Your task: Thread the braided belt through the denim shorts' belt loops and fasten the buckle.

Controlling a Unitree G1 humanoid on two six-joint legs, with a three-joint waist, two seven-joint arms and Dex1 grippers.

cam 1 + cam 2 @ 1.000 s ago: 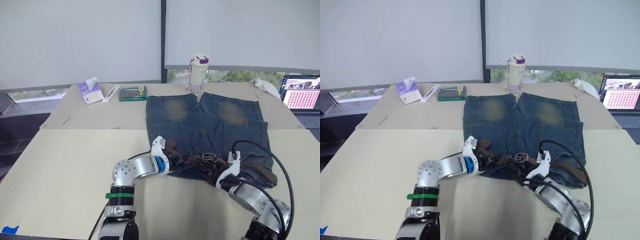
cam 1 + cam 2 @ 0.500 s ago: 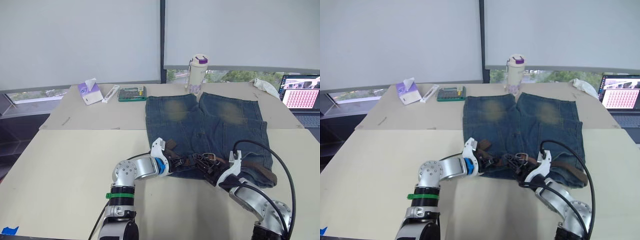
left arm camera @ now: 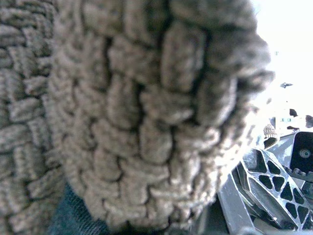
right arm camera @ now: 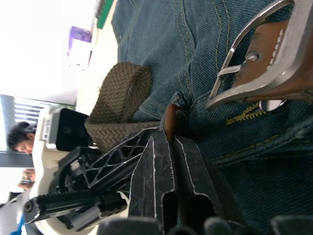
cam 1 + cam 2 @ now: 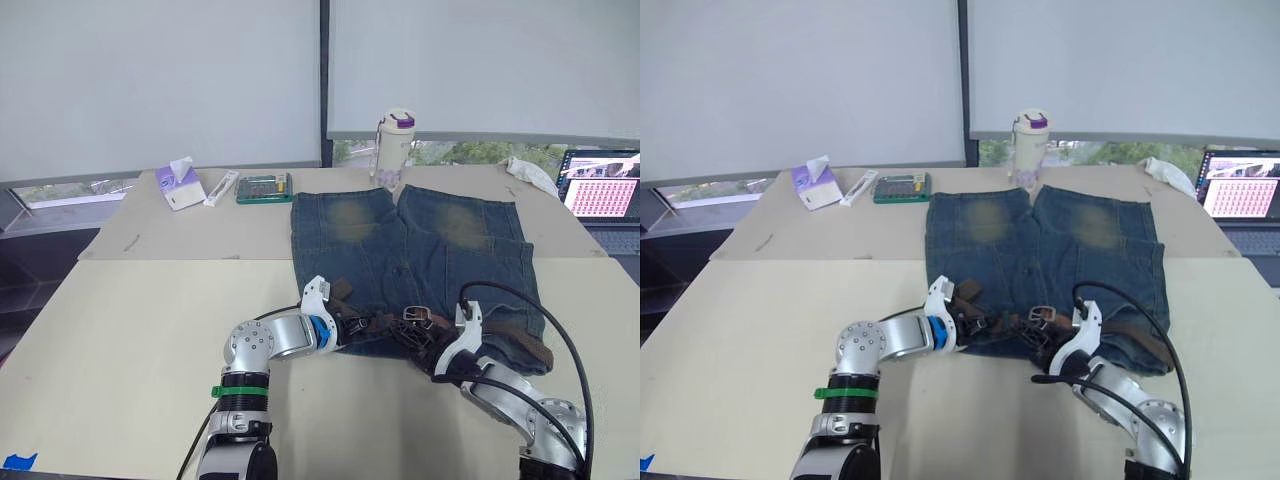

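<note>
The denim shorts [image 5: 415,262] lie flat on the pale table [image 5: 130,330], waistband toward the robot and the two legs, each with a yellowish faded patch, pointing toward the window. The braided belt [image 5: 385,322] runs along the waistband edge of the shorts, with a folded, looped stretch bunched at the shorts' left corner and another stretch curving over the shorts' right side near the waistband. The silver buckle [image 5: 417,314] rests on the denim about midway along the waistband; in the right wrist view the buckle [image 4: 264,58] shows as a metal frame with a brown leather end inside it, lying flat on the shorts. The left gripper [image 5: 352,324] sits at the waistband left of the buckle, and its wrist view is pressed up against the woven strap, so I cannot tell how its fingers stand. The right gripper [image 5: 428,352] is at the waistband just on the robot's side of the buckle; in its wrist view the two black fingers [image 4: 151,181] are drawn together on a thin brown tip of the strap, right beside the buckle. Beyond the shorts' legs stands a white bottle with a purple lid [image 5: 397,141]; left of it lie a green tool case [image 5: 265,187], a slim white box [image 5: 223,187] and a purple tissue box [image 5: 180,184]. A laptop [image 5: 603,196] is open to the right of the shorts.
</note>
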